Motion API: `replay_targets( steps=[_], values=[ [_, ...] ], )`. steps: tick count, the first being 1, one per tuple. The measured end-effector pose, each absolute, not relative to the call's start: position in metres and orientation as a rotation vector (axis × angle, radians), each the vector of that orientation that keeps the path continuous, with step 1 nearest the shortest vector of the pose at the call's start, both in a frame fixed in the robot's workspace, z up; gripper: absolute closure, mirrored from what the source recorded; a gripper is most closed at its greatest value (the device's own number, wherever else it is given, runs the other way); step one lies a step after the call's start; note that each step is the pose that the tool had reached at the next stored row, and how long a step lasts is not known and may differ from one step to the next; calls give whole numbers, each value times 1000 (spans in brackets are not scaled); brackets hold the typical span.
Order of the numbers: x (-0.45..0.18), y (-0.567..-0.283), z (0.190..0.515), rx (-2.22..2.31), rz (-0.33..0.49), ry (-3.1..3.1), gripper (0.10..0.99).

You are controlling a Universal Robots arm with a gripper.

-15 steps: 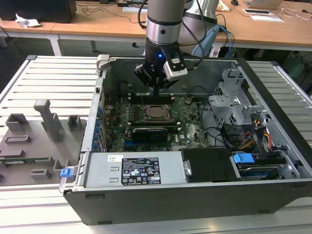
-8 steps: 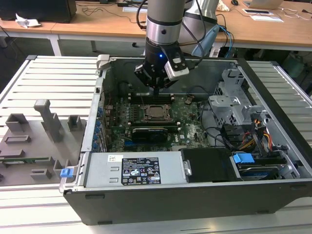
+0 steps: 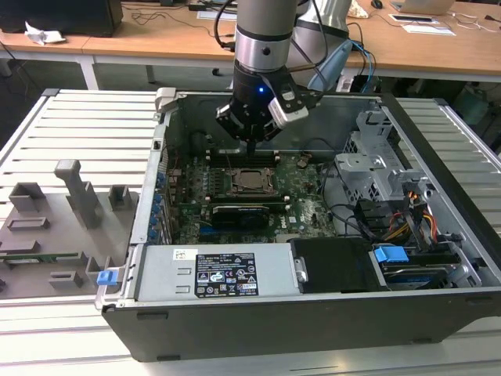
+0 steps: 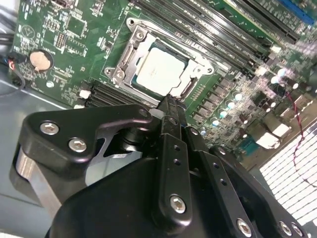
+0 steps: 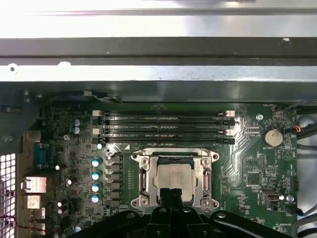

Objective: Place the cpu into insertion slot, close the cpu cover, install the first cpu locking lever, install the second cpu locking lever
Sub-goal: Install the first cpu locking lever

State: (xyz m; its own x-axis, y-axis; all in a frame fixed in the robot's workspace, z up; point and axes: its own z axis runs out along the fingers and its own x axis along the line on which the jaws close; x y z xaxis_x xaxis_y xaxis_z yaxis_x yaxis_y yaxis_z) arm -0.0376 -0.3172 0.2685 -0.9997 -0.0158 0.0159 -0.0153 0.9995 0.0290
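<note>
The cpu (image 5: 174, 176) lies flat in its socket on the green motherboard (image 3: 301, 207), its pale silver top showing. The cpu cover (image 5: 147, 181), a grey metal frame, lies down flat around it, and the chip shows through its window. In the second wrist view the cpu (image 4: 161, 72) and the cpu cover (image 4: 130, 54) sit just beyond the fingertips. My gripper (image 5: 171, 191) hangs right over the socket's edge, fingers pressed together with nothing between them. The exterior view shows the gripper (image 3: 250, 145) a little above the cpu (image 3: 251, 179). I cannot tell how the locking levers stand.
Black memory slots (image 5: 163, 126) run beside the socket, toward the case wall (image 5: 158, 49). A black card (image 3: 243, 210) lies on the socket's other side. A metal drive cage (image 3: 376, 157) and loose cables (image 3: 407, 219) fill the exterior view's right. The power supply (image 3: 211, 274) lies in front.
</note>
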Motion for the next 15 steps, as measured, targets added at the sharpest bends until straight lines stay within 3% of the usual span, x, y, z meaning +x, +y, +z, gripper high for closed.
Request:
replay_targets(
  steps=[15],
  values=[
    [-72, -318, 268, 78, -46, -3147, 980]
  ],
)
